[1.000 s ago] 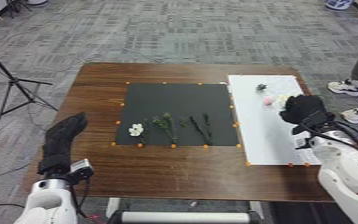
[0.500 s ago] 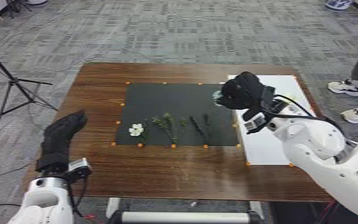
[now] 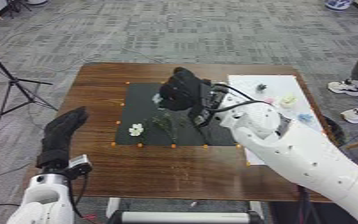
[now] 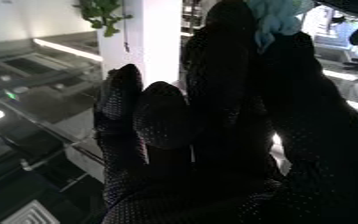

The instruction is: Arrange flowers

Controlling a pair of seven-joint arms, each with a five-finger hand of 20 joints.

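One black-gloved right hand (image 3: pixel 182 92) pinches a pale blue, ruffled flower (image 4: pixel 278 17) over the dark grey mat (image 3: pixel 141 100). Near the brown wooden table's (image 3: pixel 100 90) left edge, the black-gloved left hand (image 3: pixel 62 129) is open.

A hand could pass over the worktop (image 3: pixel 158 175) on the near side of the dark mat (image 3: pixel 140 95), or between the mat and the left hand (image 3: pixel 63 129). The right hand (image 3: pixel 180 90) and its arm (image 3: pixel 286 147) block the way across the mat's right part and the white sheet's (image 3: pixel 246 82) near end, while a white flower (image 3: pixel 136 130) and green stems (image 3: pixel 165 125) obstruct the mat's near part.
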